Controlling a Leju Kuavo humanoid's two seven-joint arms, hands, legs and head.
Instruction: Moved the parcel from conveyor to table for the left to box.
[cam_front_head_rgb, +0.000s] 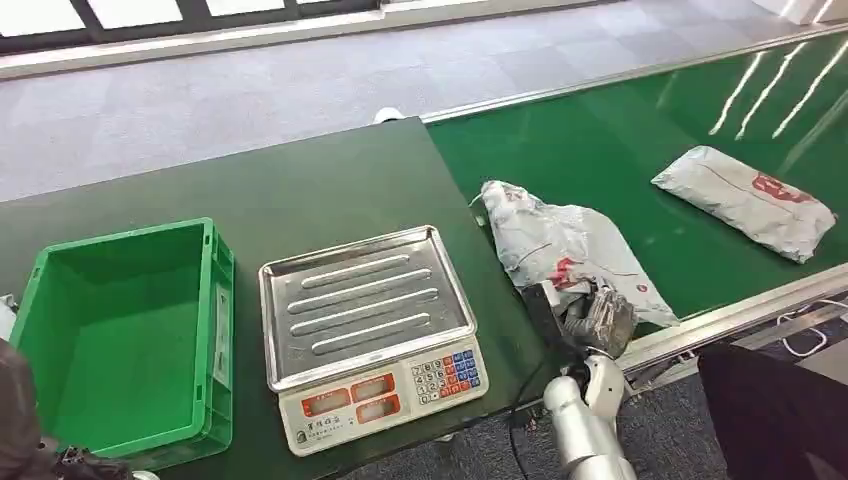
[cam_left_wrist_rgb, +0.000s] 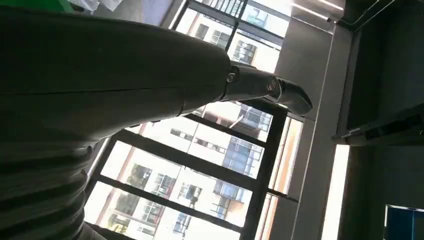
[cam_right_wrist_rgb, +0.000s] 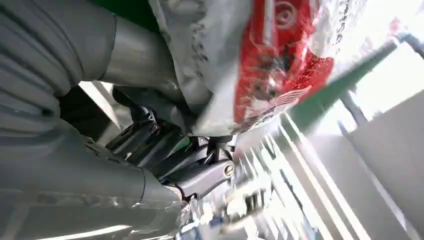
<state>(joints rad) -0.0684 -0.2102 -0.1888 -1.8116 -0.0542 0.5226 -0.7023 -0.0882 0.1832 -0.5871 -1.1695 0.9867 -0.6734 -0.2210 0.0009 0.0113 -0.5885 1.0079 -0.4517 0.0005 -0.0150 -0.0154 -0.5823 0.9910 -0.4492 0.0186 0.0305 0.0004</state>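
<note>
The right hand (cam_front_head_rgb: 598, 320) is clamped on the near edge of a grey-and-red plastic mailer parcel (cam_front_head_rgb: 565, 250), which lies crumpled on the green conveyor belt (cam_front_head_rgb: 620, 140) just beside the dark table (cam_front_head_rgb: 300, 190). In the right wrist view the thumb and darker fingers (cam_right_wrist_rgb: 165, 150) pinch the film of the bag (cam_right_wrist_rgb: 270, 65), not its contents.

Risks, as judged from this grip: the loose film may stretch or slip out of the pinch when the parcel is lifted, and the sagging bag may drag over the conveyor's metal rail (cam_front_head_rgb: 720, 310) or snag the weighing scale (cam_front_head_rgb: 365, 330), which stands on the table between the parcel and the green crate (cam_front_head_rgb: 125, 330).

A second mailer (cam_front_head_rgb: 745, 200) lies farther along the belt, well apart from the first. How much film the fingers hold is hidden under the bag. The left hand (cam_left_wrist_rgb: 125, 85) appears as a dark silhouette against windows; whether its fingers are apart or together cannot be told.
</note>
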